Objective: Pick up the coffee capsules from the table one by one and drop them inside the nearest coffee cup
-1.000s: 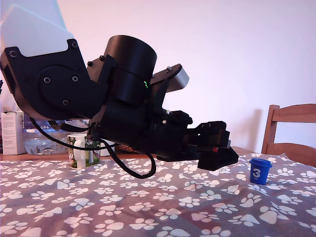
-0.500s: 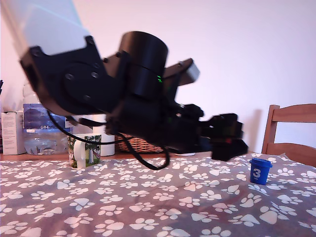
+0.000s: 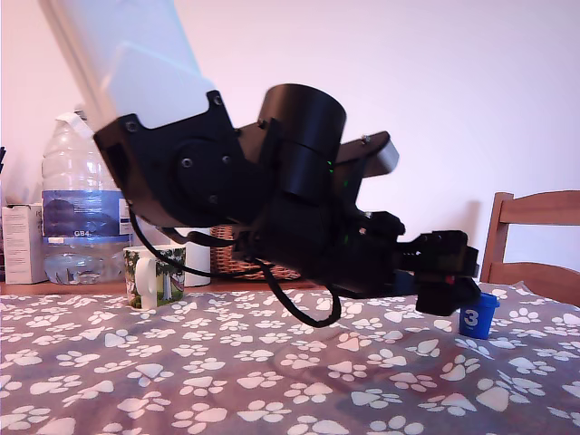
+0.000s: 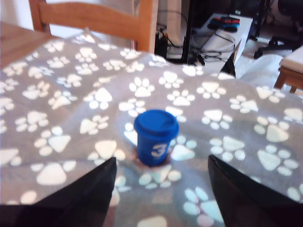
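My fingers [image 4: 161, 189] spread apart, blue capsule [image 4: 155, 137] ahead between them, white "3" readable, upright on paw-print desk [image 4: 71, 94]. Mug [image 3: 155, 275] well apart.

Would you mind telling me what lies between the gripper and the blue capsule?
Nothing but bare paw-print cloth: in the wrist view the capsule stands just ahead of the open gripper.

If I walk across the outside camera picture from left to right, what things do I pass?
White box → water bottle → coffee cup → gripper → coffee capsule → wooden chair.
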Controlling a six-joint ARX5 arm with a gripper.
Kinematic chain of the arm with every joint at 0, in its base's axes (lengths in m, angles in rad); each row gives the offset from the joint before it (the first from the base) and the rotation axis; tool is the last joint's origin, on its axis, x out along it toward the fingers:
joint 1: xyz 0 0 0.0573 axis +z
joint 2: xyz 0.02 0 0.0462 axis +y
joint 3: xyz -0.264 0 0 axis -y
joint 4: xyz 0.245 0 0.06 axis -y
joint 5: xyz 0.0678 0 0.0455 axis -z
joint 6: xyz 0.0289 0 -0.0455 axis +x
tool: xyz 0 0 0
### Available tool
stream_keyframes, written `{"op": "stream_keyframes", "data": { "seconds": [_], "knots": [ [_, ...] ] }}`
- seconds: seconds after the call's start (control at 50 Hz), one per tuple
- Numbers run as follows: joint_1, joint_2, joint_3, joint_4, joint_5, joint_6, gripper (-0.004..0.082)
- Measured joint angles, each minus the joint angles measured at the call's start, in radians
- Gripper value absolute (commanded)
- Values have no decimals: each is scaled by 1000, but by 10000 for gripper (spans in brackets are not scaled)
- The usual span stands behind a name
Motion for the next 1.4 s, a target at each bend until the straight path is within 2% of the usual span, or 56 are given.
{"op": "stream_keyframes", "data": {
  "seconds": [0.42, 0.8, 1.16, 1.28, 1.4],
  "knots": [
    [-7, 82, 147, -133, 12, 0, 554],
    [-9, 95, 241, -227, 16, -12, 554],
    [-9, 169, 323, -325, 42, -16, 553],
    [-9, 169, 331, -329, 41, -18, 522],
    [-9, 169, 332, -331, 40, -18, 428]
  ]
}}
